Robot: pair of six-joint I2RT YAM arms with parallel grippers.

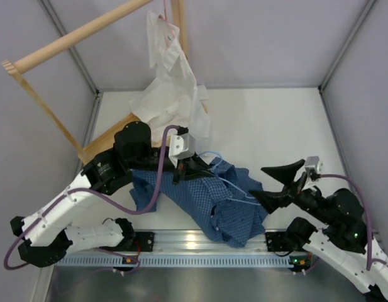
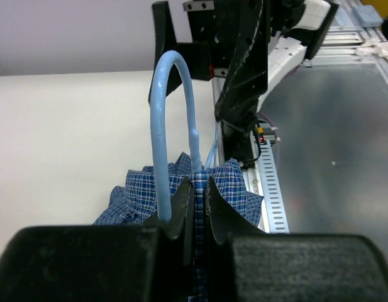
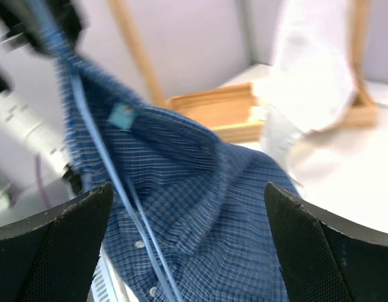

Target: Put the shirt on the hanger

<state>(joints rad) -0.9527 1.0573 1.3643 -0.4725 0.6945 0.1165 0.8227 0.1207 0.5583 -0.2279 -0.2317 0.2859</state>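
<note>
You get bright, even light fr above; soft shadows on the surface (image 1: 275,126). Top view sharp. Rt wrist view: shirt (image 3: 200,207) smeared w/ motion blur.

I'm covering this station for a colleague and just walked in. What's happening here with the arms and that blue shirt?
The left arm's fingers are shut on the neck of a light-blue wire hanger, pinching some of the dark blue checked shirt with it. The shirt is bunched near the table's front edge, with the hanger's wire running among its folds. The right arm's fingers are wide open beside the shirt, holding nothing. A white shirt hangs behind.
</note>
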